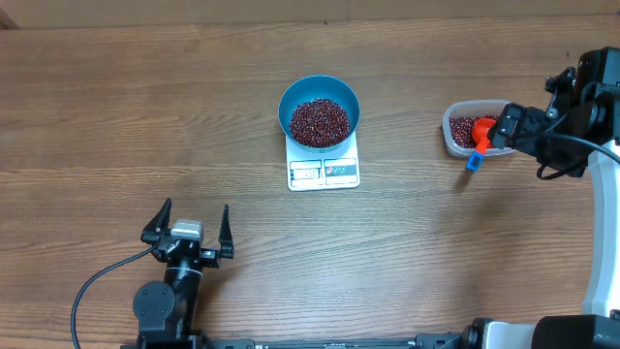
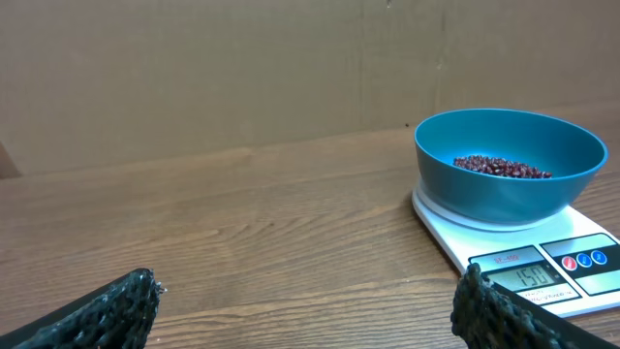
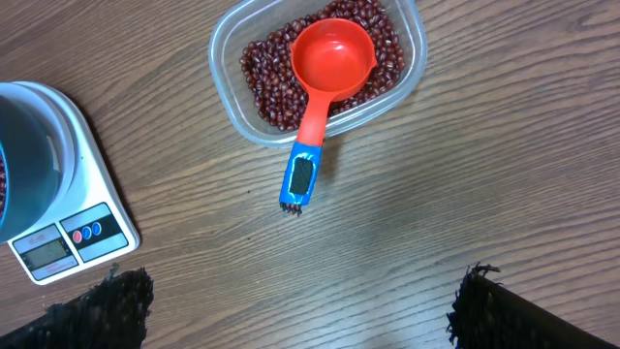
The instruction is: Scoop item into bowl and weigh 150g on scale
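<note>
You have a wide wooden counter (image 1: 145, 126) under everything, bare brown grain from edge to edge. On your near-left side the left fingers (image 2: 111, 312) are spread wide and released, holding nothing, pointing across the counter towards the middle and well apart from every object. At the far right the right fingers (image 3: 107, 310) are just as wide and released, hanging above the counter near the clear container, touching neither it nor the scoop.

Mid-counter stands the blue bowl (image 2: 504, 199), upright and sitting squarely on the white scale (image 1: 325, 172). The scale's display strip and label panel stick out from under the bowl on the side nearest you (digits are lit there, but too small to read with certainty).

To the right, well apart from the scale, is the clear container (image 3: 221, 58), a rounded rectangle. The orange scoop (image 3: 334, 58) lies with its empty cup resting on the contents and its handle crossing the rim, the blue end reaching out over the counter.

The dark red beans (image 1: 319, 121) fill the bottom of the bowl in a loose heap; more of them lie in the container around the scoop.
</note>
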`<state>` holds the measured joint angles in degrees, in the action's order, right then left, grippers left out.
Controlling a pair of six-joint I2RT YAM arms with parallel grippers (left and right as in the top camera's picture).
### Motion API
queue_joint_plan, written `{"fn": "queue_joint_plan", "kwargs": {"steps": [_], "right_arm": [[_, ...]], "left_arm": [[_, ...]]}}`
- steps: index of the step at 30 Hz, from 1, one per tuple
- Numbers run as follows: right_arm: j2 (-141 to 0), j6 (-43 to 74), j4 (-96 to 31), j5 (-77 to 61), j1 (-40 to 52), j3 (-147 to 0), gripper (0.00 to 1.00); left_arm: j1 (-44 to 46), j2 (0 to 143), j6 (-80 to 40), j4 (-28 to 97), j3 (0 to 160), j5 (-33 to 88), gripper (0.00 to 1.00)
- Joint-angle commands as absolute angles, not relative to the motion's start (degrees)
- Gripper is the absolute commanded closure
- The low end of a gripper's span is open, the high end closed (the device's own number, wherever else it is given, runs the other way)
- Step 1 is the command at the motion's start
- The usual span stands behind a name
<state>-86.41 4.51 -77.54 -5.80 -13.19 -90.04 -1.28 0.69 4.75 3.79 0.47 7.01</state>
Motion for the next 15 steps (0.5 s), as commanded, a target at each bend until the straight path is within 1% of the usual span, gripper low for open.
{"fn": "queue_joint_plan", "kwargs": {"steps": [1,8,15], "right_arm": [[-86.3,4.8,-77.2,-6.2,-13.2,-90.1,0.0],[-86.3,4.5,-74.4,-6.4,-13.0,-90.1,0.0],[-85.4,4.4,-71.0,-9.0,-10.5,-90.0,0.0]], "left_arm": [[-1.7,0.2,4.3,3.9,0.3,6.2,0.01],[-1.7,0.2,4.3,3.9,0.3,6.2,0.01],[-1.7,0.2,4.3,3.9,0.3,6.2,0.0]]}}
